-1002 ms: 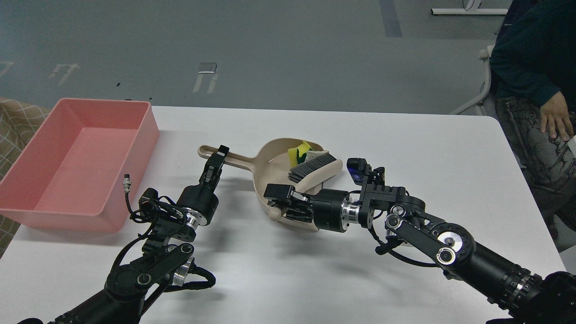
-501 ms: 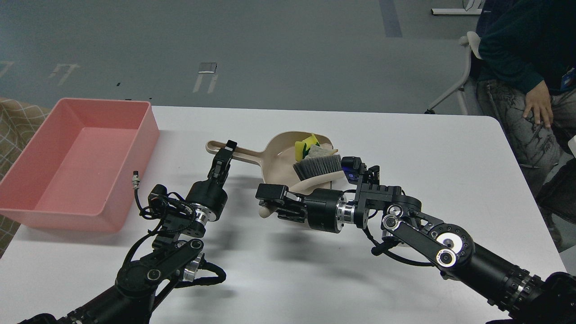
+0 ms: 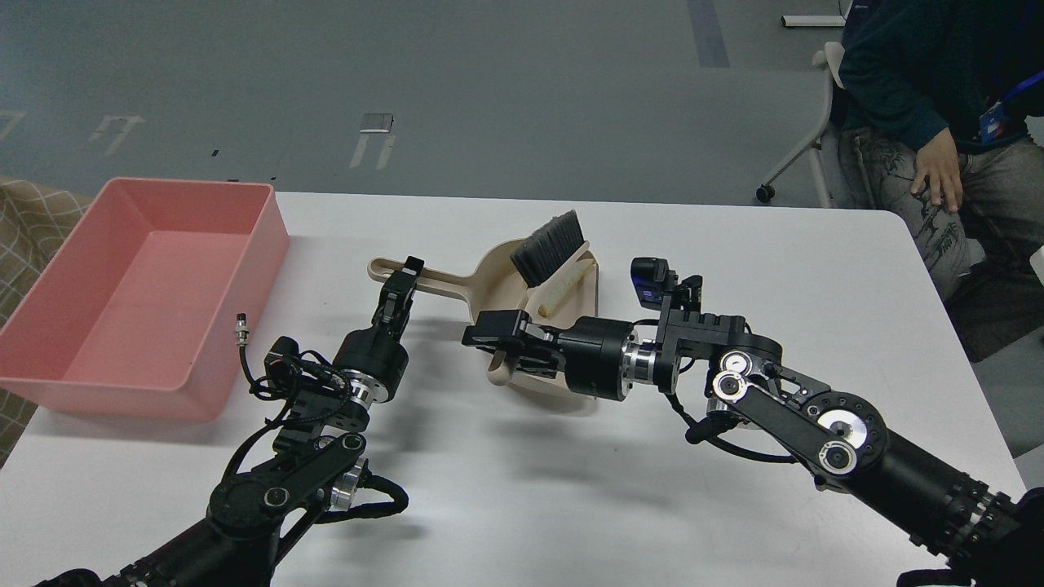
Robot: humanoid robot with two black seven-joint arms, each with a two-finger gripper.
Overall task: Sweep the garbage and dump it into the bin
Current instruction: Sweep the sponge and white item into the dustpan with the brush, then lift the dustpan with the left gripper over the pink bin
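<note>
The beige dustpan (image 3: 497, 281) lies mid-table, its long handle pointing left. My left gripper (image 3: 404, 281) is shut on that handle. My right gripper (image 3: 499, 342) is shut on the handle of the beige brush (image 3: 564, 285). The brush lies tilted over the pan, and its dark bristles (image 3: 548, 247) stand up at the pan's far edge. Of the garbage, a whitish strip shows beside the brush, but a yellow-green sponge piece does not; the brush hides that part of the pan. The pink bin (image 3: 273, 236) stands at the table's left edge, apart from the pan, with nothing visible inside.
A seated person (image 3: 938, 155) and a wheeled chair (image 3: 803, 155) are beyond the table's right far corner. The white table (image 3: 734, 244) ends close behind the pan and bin. A checked cloth (image 3: 33, 220) shows left of the bin.
My right gripper has swung the brush up and back, so the bristles now stand at the pan's far edge. The sponge, seen before, is now hidden; the strip still shows. The pan shifted slightly.
</note>
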